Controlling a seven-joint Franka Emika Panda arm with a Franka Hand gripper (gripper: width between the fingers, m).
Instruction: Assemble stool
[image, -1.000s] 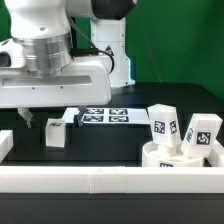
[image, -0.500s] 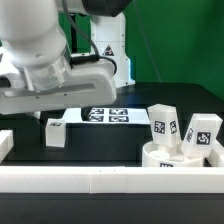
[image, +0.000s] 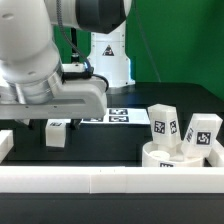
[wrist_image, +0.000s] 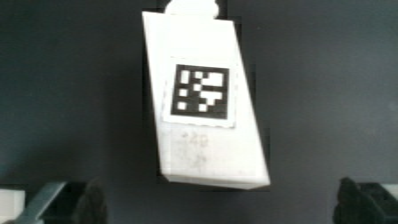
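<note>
Stool leg (wrist_image: 201, 105) under end effector (wrist_image: 205, 208) w/ jaws apart

Black table (image: 105, 145), one loose leg (image: 56, 133), seat disc (image: 156, 156), marker board (image: 120, 116), long white rail (image: 100, 180)

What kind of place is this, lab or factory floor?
Most likely a robotics research lab bench, not a factory: a fixed marker board lies on the black table, the stool legs carry square tags for tracking, and a white rail wall fences the workspace.
</note>
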